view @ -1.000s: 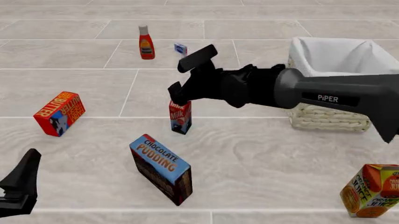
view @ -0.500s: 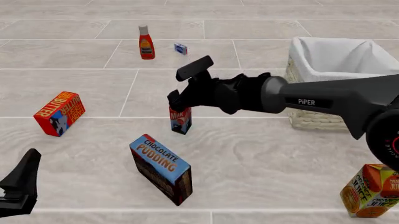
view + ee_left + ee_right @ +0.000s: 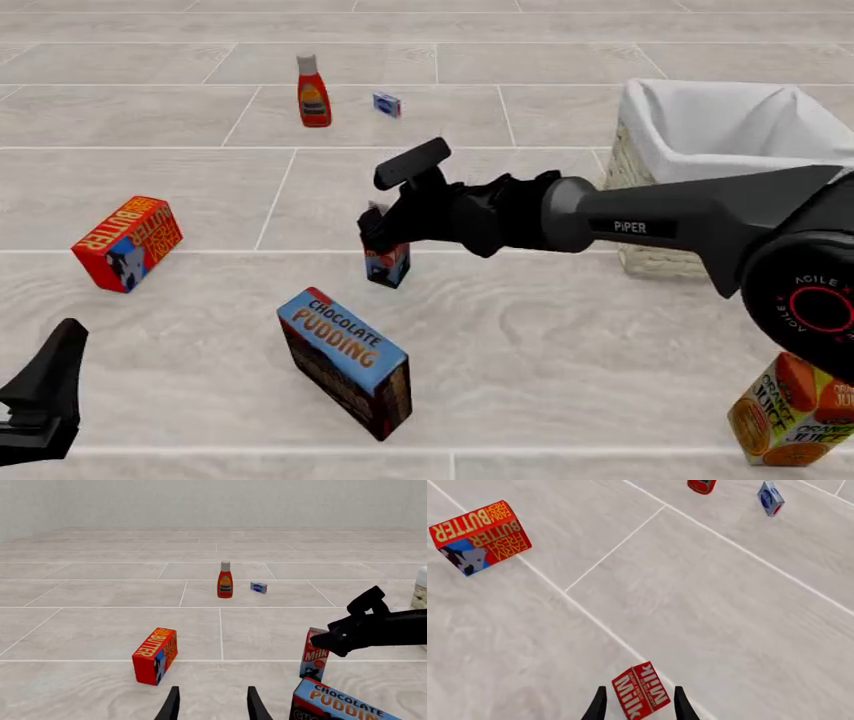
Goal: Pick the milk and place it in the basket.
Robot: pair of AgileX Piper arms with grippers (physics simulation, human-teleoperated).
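Your left gripper (image 3: 40,405) sits idle nearest you, fingers (image 3: 171,706) parted with nothing between them, and the chocolate pudding box (image 3: 344,361) stands just off to its right-hand side, well clear of the work. Your right gripper (image 3: 394,195) is over the milk (image 3: 386,262): fingers spread, not clamped, one finger low at the carton's gable and the other raised above and beyond it. In the right wrist view the milk (image 3: 642,690) stands upright on the table between the two fingertips (image 3: 598,704), gap visible on both sides, so no grasp yet by my reading. Status: approach done, pick not done, transfer and placement not started. The basket (image 3: 658,252) stands on the arm side of your right fingers, back along the forearm, and no carton shows inside it. Left to do, as a judgement: settle the fingers around the carton body, close, lift, carry back to the basket, release over the liner. Beyond the fingers, untouched: the butter box (image 3: 127,243) off to the left, then the red bottle (image 3: 314,92) and a small blue-and-white carton (image 3: 387,104) farthest out.
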